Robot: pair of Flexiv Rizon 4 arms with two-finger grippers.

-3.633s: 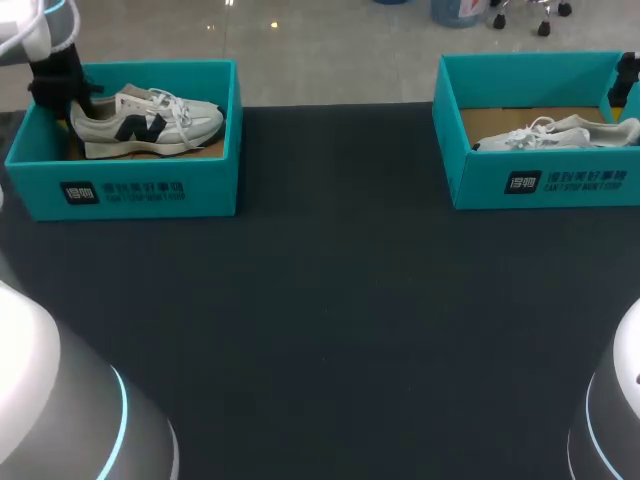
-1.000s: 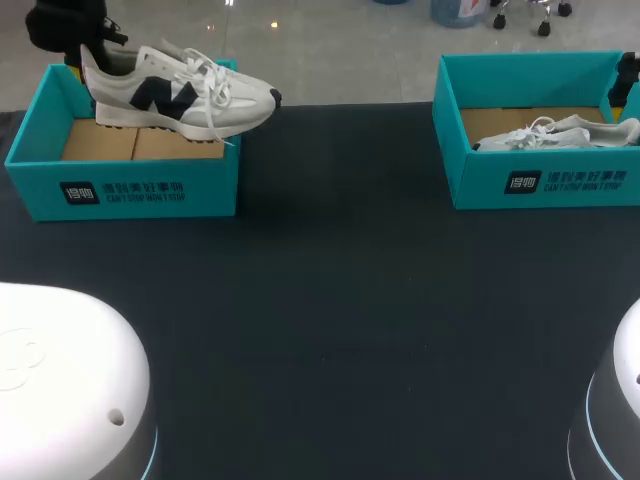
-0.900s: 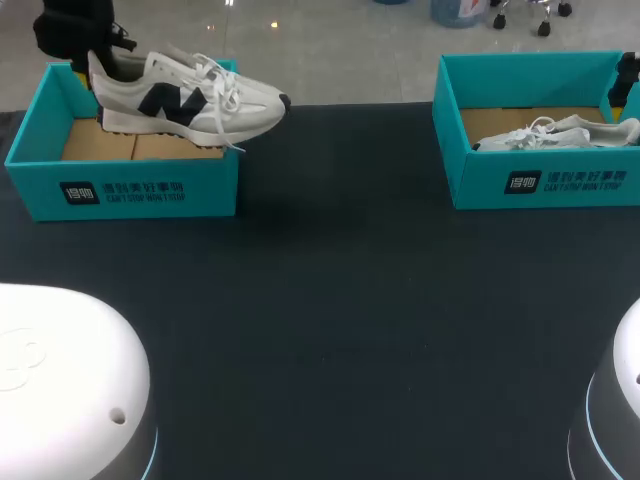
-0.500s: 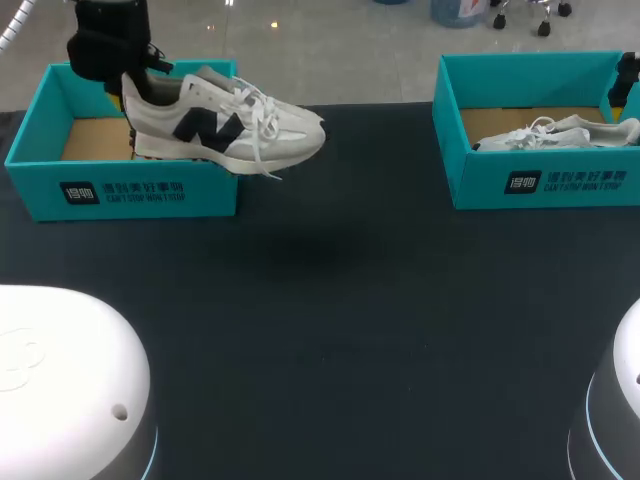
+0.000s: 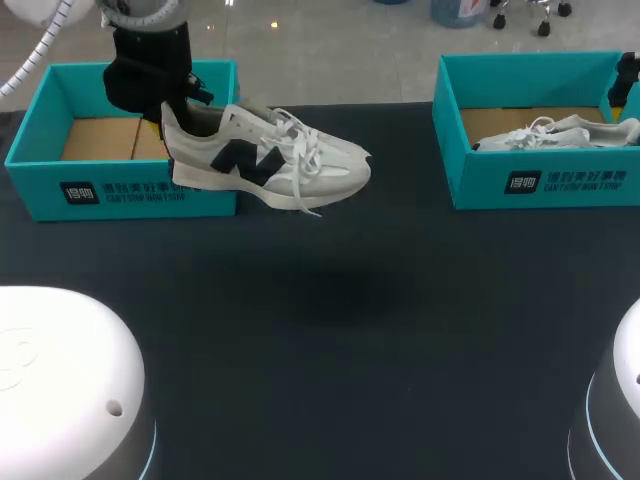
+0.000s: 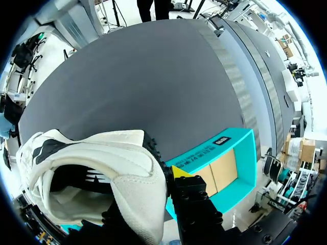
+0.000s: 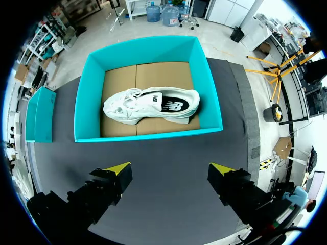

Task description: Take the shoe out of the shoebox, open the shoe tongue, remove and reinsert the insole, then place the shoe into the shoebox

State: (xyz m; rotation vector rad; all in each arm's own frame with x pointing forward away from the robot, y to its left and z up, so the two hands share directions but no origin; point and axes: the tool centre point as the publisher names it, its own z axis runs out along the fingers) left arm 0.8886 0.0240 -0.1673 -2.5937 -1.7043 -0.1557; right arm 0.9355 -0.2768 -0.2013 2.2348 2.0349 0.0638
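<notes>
— Where is the left arm (image 5: 150, 30)?
— It comes down from above the teal shoebox (image 5: 120, 190), over the box's right end. It is held up high and points straight down.
— And the left gripper (image 5: 168, 118)?
— It is black, and it pinches the heel of the shoe (image 5: 265, 160). One yellow tip sits on the outside of the heel. I can't see the other tip, but the shoe hangs from that grip.
— So where is the shoe?
— Up in the air, out of the teal shoebox. Its heel is over the box's right end. Its toe sticks out past that box, over the dark table (image 5: 350, 330). It lies level, laces up.
— What is in the teal shoebox?
— I see its brown cardboard floor.
— Is there another box?
— Yes, a second shoebox (image 5: 540, 180), well apart from the teal shoebox, across the table. A second shoe (image 7: 150, 106) sits upright in it.
— And the right gripper (image 7: 168, 176)?
— It is also far from the teal shoebox, above the table by the second shoebox. Its fingers are spread wide, holding nothing.
</notes>
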